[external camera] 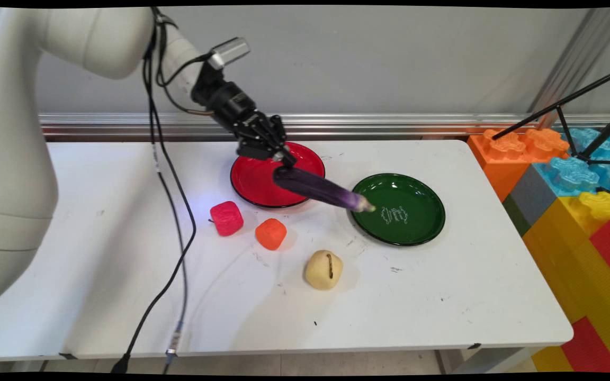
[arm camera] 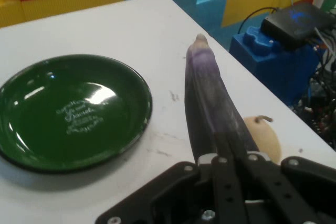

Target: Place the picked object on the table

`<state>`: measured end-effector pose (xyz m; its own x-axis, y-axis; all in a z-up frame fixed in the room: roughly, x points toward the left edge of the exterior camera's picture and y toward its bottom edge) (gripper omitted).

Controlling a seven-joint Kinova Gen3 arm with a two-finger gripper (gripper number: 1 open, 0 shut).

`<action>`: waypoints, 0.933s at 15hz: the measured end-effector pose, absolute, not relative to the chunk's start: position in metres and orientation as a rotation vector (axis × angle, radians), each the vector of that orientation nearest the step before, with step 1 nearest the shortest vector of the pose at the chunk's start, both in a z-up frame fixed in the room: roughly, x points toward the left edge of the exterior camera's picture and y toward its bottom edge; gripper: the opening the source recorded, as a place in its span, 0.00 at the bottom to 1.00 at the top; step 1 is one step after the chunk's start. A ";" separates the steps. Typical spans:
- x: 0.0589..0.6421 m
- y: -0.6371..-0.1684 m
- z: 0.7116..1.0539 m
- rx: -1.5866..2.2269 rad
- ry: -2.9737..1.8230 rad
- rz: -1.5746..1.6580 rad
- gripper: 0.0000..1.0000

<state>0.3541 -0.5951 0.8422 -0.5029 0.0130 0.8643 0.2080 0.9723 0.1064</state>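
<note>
White table (external camera: 442,296) below; we see purple eggplant (external camera: 320,189) pinched at thick end by hand (external camera: 282,164), lifted, tip over green plate (external camera: 421,233) rim. Long overhang: we fear slip, droop. Red plate (external camera: 252,182) behind.

A long purple eggplant (external camera: 320,189) is clamped at its thick end in the black gripper (external camera: 283,163), lifted off the worktop (external camera: 442,296). It slants down from above the red plate (external camera: 254,182), and its pale tip reaches the near rim of the green plate (external camera: 416,233).
</note>
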 end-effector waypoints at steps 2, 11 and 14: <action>0.371 -0.584 0.844 -0.129 -2.100 -0.257 0.00; 0.440 -0.534 0.839 -0.010 -2.156 -0.352 0.00; 0.462 -0.516 0.832 0.014 -2.172 -0.395 0.00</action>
